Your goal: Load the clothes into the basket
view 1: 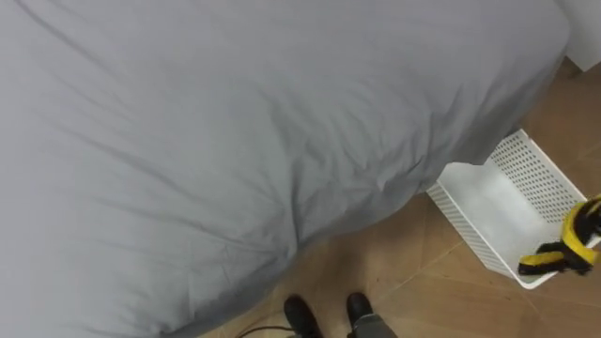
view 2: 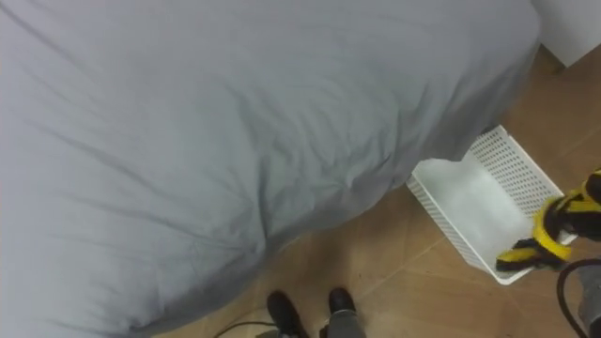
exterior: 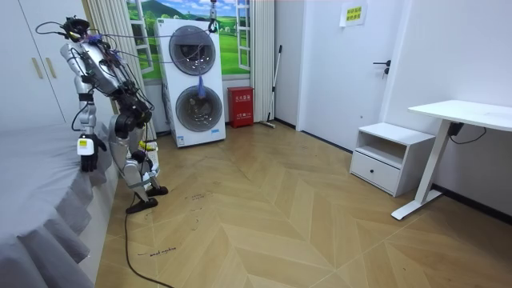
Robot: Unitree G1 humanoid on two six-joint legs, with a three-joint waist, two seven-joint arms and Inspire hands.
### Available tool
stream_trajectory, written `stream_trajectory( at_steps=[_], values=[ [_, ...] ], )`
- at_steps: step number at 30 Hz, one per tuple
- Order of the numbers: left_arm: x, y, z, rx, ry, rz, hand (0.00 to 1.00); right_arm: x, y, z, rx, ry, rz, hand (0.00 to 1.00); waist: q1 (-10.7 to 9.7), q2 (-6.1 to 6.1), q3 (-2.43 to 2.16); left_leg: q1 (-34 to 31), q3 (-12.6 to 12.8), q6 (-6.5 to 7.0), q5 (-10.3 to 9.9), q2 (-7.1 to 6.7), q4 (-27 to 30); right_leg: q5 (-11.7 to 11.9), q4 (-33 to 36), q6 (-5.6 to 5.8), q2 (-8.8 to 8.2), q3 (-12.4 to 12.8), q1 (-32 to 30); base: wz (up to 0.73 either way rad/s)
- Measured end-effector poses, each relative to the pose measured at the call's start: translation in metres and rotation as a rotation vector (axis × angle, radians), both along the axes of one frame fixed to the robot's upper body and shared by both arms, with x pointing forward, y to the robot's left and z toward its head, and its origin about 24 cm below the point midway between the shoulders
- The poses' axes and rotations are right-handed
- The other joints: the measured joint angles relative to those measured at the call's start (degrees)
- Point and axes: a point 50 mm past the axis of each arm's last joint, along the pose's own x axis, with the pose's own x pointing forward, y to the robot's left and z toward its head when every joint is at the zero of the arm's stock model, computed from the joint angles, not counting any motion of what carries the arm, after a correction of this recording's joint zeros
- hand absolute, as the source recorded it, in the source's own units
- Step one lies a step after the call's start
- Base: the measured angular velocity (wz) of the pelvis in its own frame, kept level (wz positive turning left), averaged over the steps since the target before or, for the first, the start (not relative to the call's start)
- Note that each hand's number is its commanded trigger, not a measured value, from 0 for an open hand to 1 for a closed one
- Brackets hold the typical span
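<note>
A: Where's the cloth (view 1: 566,246)?
B: Over the basket (view 1: 488,202) rim, beside the bed (view 1: 235,141); right hand (exterior: 88,156) there, can't tell its grip.
A: Move inward past the rim; release low.

The right hand (view 1: 575,239) is over the near right corner of the white plastic basket with holes (view 1: 488,202). The basket sits on the wooden floor (view 1: 413,282), just left of the hand. Farther left is the big grey bed (view 1: 188,141), and its edge hangs over the basket's left corner.
</note>
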Motion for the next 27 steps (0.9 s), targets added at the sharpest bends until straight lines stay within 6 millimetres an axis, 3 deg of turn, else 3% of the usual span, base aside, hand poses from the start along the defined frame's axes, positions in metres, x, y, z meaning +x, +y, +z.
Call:
stream_trajectory(
  at_steps=[20,27],
  values=[
    [-0.005,-0.005,-0.002,-0.001,-0.002,-0.043,0.00,0.001,-0.003,0.006,-0.046,-0.009,-0.001,0.00,-0.1,0.10,0.03,0.1,0.2,-0.08,0.1,-0.03,-0.1,-0.2,0.2,-0.08,0.02,0.2,-0.1,0.00],
    [-0.008,-0.006,-0.002,-0.014,0.005,-0.048,0.00,-0.011,0.002,-0.015,-0.017,0.044,0.030,0.00,0.9,-0.28,0.23,4.1,0.0,-0.10,0.1,-0.08,-1.1,-0.1,-1.7,-0.09,0.06,0.0,4.4,-0.02]
  ],
)
